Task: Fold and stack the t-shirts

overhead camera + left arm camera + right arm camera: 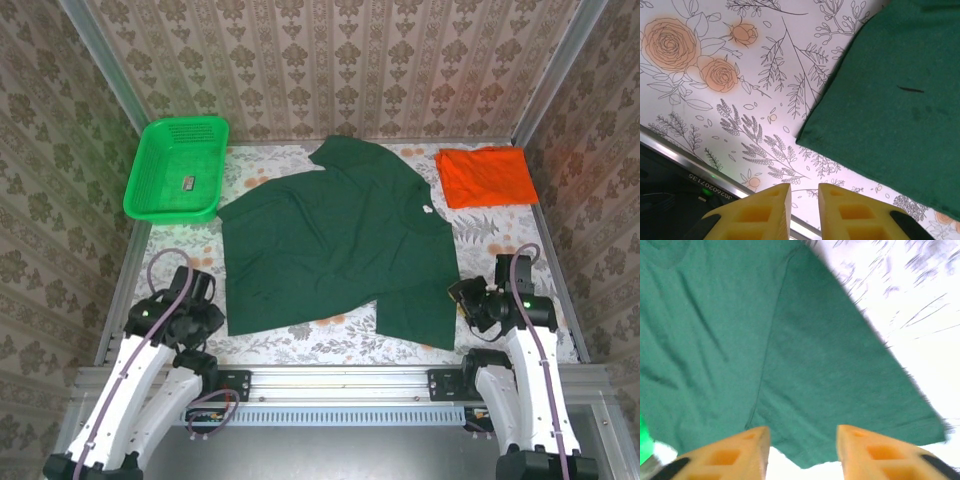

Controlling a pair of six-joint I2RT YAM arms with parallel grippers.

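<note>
Green t-shirt [335, 245] lies rumpled; the left fingers [762, 210], barely parted, and right fingers [735, 455], wider apart, both empty, should pinch its near corners low.

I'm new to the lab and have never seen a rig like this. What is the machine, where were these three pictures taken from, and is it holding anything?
These are two robot arms bolted at the near edge of a table with a flowered cover. The wide picture comes from a fixed camera above and behind them. The other two come from cameras on the wrists, so the yellow fingers at the bottom are each arm's own tool.

On the table lie a dark green t-shirt, spread out with some wrinkles, an orange t-shirt that looks folded, far right, and a green basket, far left.

The left tool is by the green shirt's near left corner, its fingers slightly apart. The right tool is open wider above the shirt's near right part. Neither holds anything.
</note>
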